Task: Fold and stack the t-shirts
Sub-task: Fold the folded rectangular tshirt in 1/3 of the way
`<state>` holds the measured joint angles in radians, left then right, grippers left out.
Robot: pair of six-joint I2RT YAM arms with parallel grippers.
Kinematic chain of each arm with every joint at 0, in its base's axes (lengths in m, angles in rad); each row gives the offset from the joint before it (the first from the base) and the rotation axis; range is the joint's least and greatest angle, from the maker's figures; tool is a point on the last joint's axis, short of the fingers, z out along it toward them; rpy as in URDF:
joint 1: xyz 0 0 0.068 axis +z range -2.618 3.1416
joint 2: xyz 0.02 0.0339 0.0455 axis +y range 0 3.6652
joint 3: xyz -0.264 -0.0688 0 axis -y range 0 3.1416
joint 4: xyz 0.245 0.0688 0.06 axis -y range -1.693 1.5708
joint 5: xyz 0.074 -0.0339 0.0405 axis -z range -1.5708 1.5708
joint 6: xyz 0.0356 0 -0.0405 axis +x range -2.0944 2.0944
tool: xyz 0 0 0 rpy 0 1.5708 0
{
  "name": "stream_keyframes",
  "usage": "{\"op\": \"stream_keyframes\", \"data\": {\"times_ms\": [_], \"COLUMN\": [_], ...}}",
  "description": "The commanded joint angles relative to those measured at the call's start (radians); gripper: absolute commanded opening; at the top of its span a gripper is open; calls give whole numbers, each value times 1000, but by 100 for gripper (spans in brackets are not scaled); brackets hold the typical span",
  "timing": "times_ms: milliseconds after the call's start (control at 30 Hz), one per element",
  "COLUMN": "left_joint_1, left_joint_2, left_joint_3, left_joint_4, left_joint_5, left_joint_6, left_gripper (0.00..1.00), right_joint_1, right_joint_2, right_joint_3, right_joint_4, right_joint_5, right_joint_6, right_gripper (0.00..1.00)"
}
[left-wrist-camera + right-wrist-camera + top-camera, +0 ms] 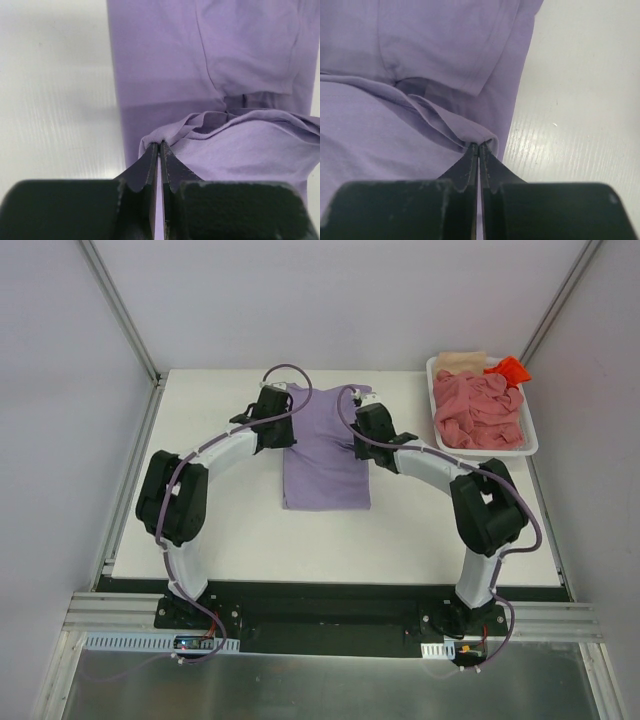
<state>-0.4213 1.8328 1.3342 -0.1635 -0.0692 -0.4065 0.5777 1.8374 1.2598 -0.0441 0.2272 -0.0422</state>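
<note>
A lavender-purple t-shirt (326,455) lies in the middle of the white table, its sides folded inward into a long strip. My left gripper (283,432) is shut on the shirt's left edge; in the left wrist view a bunched fold of purple cloth (167,132) is pinched at the left gripper (160,145). My right gripper (362,436) is shut on the right edge, and the right gripper (479,146) shows purple cloth (465,127) caught between its tips. More t-shirts lie in the basket at the back right: salmon-pink (480,415), beige (460,361) and orange-red (508,370).
The white plastic basket (533,436) stands at the table's back right corner. Bare white table (230,540) lies in front of the shirt and to its left. Grey enclosure walls and metal posts rise around the table.
</note>
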Motion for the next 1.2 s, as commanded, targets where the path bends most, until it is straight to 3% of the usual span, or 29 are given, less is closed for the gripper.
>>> {"op": "stream_keyframes", "data": {"times_ms": [0,300,333,400,433,467,500,533,567,633,667,833,967,1167], "left_joint_1": [32,52,53,58,59,61,62,61,62,61,61,61,61,61], "left_joint_2": [42,118,126,143,149,157,157,151,137,93,60,-142,-337,-565], "left_joint_3": [68,114,120,135,147,158,164,169,165,134,111,-96,-344,-659], "left_joint_4": [12,4,-2,-10,-19,-33,-42,-48,-53,-53,-53,-50,-21,111], "left_joint_5": [48,101,98,103,108,117,124,134,147,169,183,224,261,302], "left_joint_6": [40,54,52,49,43,41,38,35,34,17,6,-58,-116,-198], "left_gripper": [0,0,1,11,11,14,22,35,54,77,99,99,99,98], "right_joint_1": [-22,-47,-47,-55,-61,-62,-64,-65,-65,-65,-65,-62,-67,-72], "right_joint_2": [34,92,105,126,135,141,146,146,134,85,53,-203,-433,-621], "right_joint_3": [64,98,107,124,137,148,161,170,176,152,123,-126,-341,-589], "right_joint_4": [70,75,73,56,49,49,18,-3,-22,-40,-40,15,73,136], "right_joint_5": [-3,-11,-9,3,0,-5,-5,-8,-2,-9,-9,-54,-127,-327], "right_joint_6": [14,34,31,37,39,41,39,36,36,41,41,134,223,290], "right_gripper": [0,2,5,10,16,28,45,54,70,85,97,96,96,96]}}
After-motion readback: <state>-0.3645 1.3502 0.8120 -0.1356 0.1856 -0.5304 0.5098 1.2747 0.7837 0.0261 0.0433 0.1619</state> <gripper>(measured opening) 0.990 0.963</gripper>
